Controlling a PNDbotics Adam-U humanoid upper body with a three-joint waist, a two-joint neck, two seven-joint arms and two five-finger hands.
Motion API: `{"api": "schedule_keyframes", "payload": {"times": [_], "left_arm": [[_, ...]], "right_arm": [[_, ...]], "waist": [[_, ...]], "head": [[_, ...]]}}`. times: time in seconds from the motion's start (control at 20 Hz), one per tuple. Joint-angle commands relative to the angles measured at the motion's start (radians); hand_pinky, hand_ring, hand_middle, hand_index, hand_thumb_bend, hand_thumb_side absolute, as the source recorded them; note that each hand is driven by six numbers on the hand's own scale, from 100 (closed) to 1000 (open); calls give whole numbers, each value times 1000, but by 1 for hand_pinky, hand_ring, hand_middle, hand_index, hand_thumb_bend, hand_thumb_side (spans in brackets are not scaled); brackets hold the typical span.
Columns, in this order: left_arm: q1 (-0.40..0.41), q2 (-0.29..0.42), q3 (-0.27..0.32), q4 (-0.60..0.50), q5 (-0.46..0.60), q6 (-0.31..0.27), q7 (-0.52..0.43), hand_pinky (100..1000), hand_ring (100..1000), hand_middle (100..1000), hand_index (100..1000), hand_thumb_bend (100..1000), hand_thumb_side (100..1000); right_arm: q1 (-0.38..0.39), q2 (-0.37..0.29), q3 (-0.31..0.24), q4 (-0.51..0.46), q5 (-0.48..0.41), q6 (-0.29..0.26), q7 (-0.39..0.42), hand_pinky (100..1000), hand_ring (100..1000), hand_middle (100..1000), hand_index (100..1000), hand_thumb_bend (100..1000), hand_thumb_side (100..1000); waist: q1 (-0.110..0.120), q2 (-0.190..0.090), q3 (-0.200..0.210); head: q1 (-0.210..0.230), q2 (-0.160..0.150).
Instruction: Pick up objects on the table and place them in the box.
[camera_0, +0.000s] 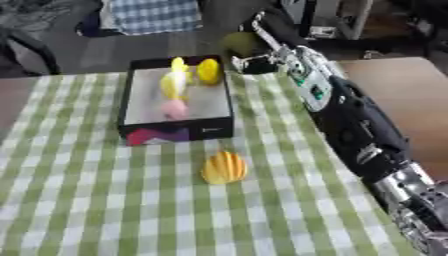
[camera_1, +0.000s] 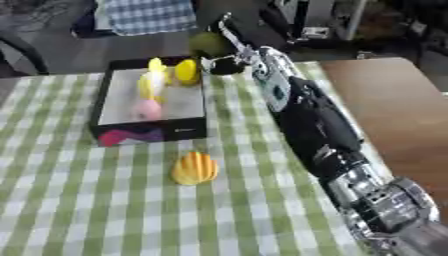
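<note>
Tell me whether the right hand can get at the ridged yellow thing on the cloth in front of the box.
Probably yes. The ridged yellow thing lies alone on the checked cloth, nothing over it. The right hand is up beside the box, holding a greenish object, which it must release first.

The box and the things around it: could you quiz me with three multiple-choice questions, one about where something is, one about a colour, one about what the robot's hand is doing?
1. Where does the ridged orange-yellow object lie?
A. inside the box
B. on the checked cloth, nearer the camera than the box
C. on the bare brown tabletop

2. What colour is the round item in the middle of the box?
A. pink
B. blue
C. black

3. What is the right hand doing?
A. resting flat on the cloth
B. reaching beyond the box's far right corner, by a greenish round object
C. lifting the box

Answers: 1 B, it sits on the green checks. 2 A, pale pink beside yellow pieces. 3 B, the arm stretches past the box.
</note>
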Motion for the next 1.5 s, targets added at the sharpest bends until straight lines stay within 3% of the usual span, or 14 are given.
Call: {"api": "schedule_keyframes", "payload": {"times": [0.05, 0.45, 0.55, 0.6, 0.65, 0.7, 0.8, 0.95, 1.2, 1.5], "left_arm": [[-23, 4, -6, -14, 5, -4, -13, 729, 594, 653, 831, 568, 674], [-43, -8, -11, -15, 11, -9, -32, 731, 591, 648, 831, 566, 675], [-44, -10, -11, -15, 12, -10, -33, 731, 589, 646, 831, 567, 674], [-44, -10, -11, -15, 12, -10, -34, 732, 588, 645, 831, 566, 674], [-44, -10, -11, -15, 12, -10, -35, 732, 588, 645, 831, 566, 674], [-44, -10, -11, -16, 13, -11, -35, 732, 587, 644, 832, 566, 674], [-42, -9, -11, -16, 12, -11, -37, 732, 586, 643, 833, 565, 675], [-39, -8, -10, -15, 12, -10, -36, 730, 578, 639, 834, 578, 672], [-25, -4, -8, -13, 8, -5, -28, 728, 565, 636, 833, 586, 670], [14, 12, 4, -9, 0, -1, -17, 731, 567, 638, 833, 581, 672]], "right_arm": [[-38, 51, -16, 42, 34, 11, 34, 805, 498, 418, 518, 100, 230], [-34, 143, -35, 88, 136, -2, 66, 815, 554, 485, 582, 100, 244], [-31, 150, -33, 92, 152, -5, 70, 830, 626, 576, 683, 100, 283], [-29, 153, -31, 92, 161, -6, 74, 854, 730, 705, 802, 100, 357], [-28, 154, -29, 92, 172, -7, 80, 866, 766, 754, 847, 126, 415], [-27, 154, -26, 91, 185, -6, 86, 894, 838, 837, 921, 319, 537], [-27, 152, -22, 83, 215, 1, 95, 925, 897, 904, 966, 426, 596], [-24, 147, -24, 62, 259, 19, 74, 937, 920, 939, 976, 463, 621], [-7, 127, -16, 0, 252, 17, 13, 928, 898, 919, 974, 393, 601], [48, 43, 45, -146, 161, -49, -51, 895, 825, 840, 943, 227, 482]], "waist": [[-7, 8, 30], [-11, 17, 69], [-11, 18, 71], [-12, 18, 71], [-12, 19, 71], [-12, 19, 70], [-12, 19, 68], [-11, 18, 62], [-10, 11, 35], [-21, -11, -28]], "head": [[-61, -25], [-108, -41], [-110, -41], [-110, -41], [-109, -40], [-108, -39], [-107, -38], [-106, -36], [-92, -27], [-39, -1]]}}
